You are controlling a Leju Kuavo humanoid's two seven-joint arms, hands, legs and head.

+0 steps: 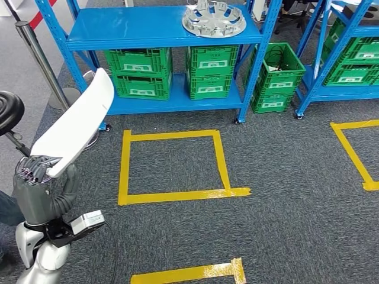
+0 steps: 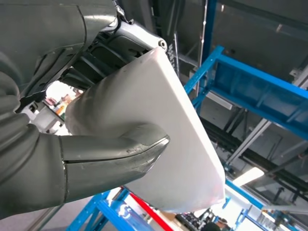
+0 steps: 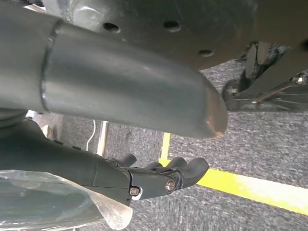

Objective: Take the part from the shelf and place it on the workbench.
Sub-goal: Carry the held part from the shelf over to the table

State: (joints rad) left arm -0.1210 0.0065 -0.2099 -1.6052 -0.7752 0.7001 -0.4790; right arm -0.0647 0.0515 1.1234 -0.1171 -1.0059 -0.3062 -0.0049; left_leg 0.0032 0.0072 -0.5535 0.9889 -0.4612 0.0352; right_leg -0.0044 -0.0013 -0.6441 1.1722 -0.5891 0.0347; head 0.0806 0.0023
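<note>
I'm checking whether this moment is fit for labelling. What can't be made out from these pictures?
- Left hand, head view: the long white flat plastic part it holds covers its fingers.
- Right hand, right wrist view: its thick grey thumb fills the foreground; it holds nothing.
- Round silver metal wheel cover on the blue metal shelf: cut by the top edge.
- No workbench to be seen.

Smooth matt white plastic part [image 1: 76, 127], blue painted metal shelf [image 1: 134, 29], rough grey carpet [image 1: 286, 201].

Left: my grey left hand [image 1: 33, 177] grips the white flat curved plastic part [image 1: 76, 121], arm raised | Right: my right hand [image 3: 156, 139] hangs down, fingers spread, holding nothing.
</note>
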